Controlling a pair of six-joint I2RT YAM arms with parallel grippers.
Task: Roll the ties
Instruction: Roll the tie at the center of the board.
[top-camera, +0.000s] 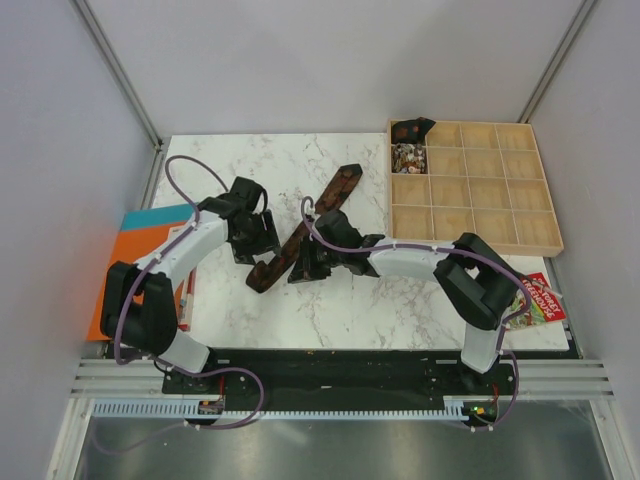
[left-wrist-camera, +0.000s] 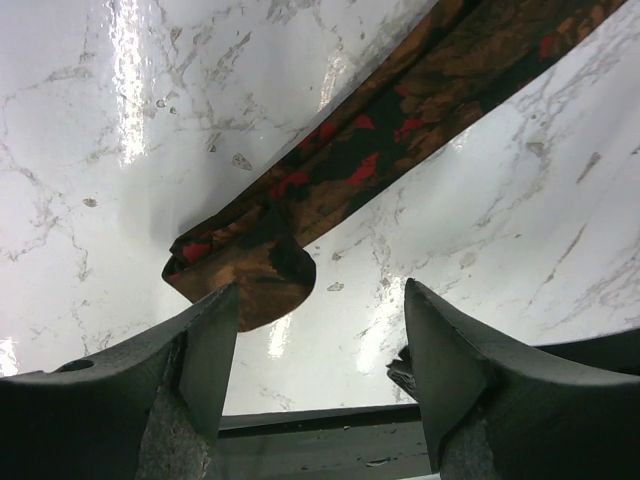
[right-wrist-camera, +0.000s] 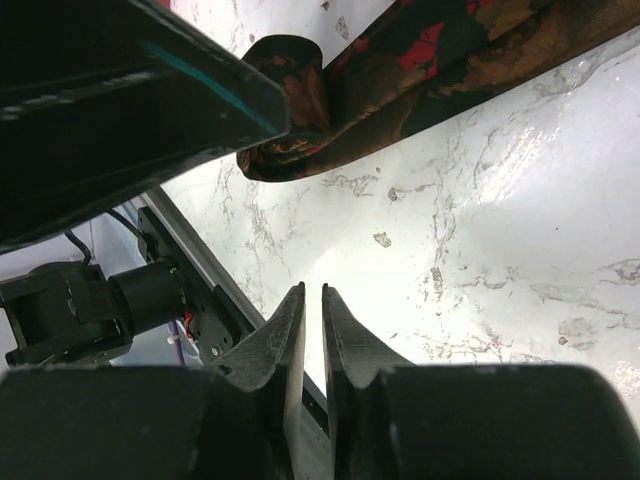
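A dark brown tie (top-camera: 318, 215) with a reddish pattern lies diagonally on the marble table, its near end (top-camera: 265, 277) folded over into a small loop. In the left wrist view the tie (left-wrist-camera: 400, 110) runs to the upper right, and its folded end (left-wrist-camera: 245, 275) lies just beyond my left finger (left-wrist-camera: 205, 345). My left gripper (top-camera: 264, 258) (left-wrist-camera: 322, 300) is open and empty over that end. My right gripper (top-camera: 302, 268) (right-wrist-camera: 311, 295) is shut on nothing, just right of the tie (right-wrist-camera: 400, 80), low over the bare marble.
A wooden compartment tray (top-camera: 480, 215) stands at the back right, with two rolled ties (top-camera: 410, 131) (top-camera: 409, 155) in its far-left cells. An orange and teal book (top-camera: 135, 255) lies at the left edge. A colourful packet (top-camera: 538, 300) lies at the right front.
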